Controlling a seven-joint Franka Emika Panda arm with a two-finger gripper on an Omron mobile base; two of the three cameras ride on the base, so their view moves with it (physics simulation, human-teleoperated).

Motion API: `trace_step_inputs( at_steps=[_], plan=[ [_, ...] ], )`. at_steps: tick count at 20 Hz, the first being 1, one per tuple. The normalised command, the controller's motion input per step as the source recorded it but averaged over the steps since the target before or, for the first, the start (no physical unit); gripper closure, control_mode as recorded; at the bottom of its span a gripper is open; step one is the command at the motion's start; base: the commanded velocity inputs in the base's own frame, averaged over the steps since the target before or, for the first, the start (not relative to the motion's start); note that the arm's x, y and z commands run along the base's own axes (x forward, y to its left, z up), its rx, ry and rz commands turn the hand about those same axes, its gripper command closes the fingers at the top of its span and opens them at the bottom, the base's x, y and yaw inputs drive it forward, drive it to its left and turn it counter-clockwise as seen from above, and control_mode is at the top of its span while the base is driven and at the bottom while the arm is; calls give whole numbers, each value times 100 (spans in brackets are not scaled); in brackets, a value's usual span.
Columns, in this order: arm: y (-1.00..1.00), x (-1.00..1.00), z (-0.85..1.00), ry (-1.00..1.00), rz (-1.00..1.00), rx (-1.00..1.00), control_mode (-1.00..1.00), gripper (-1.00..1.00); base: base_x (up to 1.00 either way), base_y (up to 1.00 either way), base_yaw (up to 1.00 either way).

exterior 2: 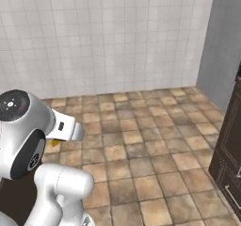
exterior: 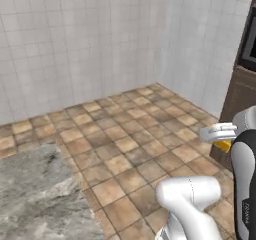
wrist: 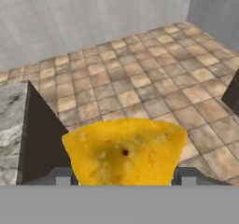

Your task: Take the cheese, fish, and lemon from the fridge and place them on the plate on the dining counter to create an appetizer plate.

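Gripper point(wrist: 125, 176) pinching the cheese point(wrist: 125, 150), yellow wedge clamped between both fingertips, carried in the air above the tiled floor point(exterior: 130, 139). Corner of the dining counter point(exterior: 35, 194) close at the left, grey marble top over a dark side. Plate, fish and lemon out of frame. Judged mid-transport: cheese picked, not yet set down; reaching the plate and releasing left to do, then likely fish and lemon, status unknown from here.
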Motion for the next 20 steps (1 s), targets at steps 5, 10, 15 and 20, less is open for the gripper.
trace_step_inputs(
  at_steps=[5, 10, 15, 20],
  plan=[
    [0, 0, 0, 0, 0, 0, 100, 100, 100, 0, 38],
    [0, 0, 0, 0, 0, 0, 100, 100, 100, 0, 44],
    [0, 0, 0, 0, 0, 0, 100, 100, 100, -1, 53],
    [0, 0, 0, 0, 0, 0, 100, 100, 100, -21, 52]
  ],
)
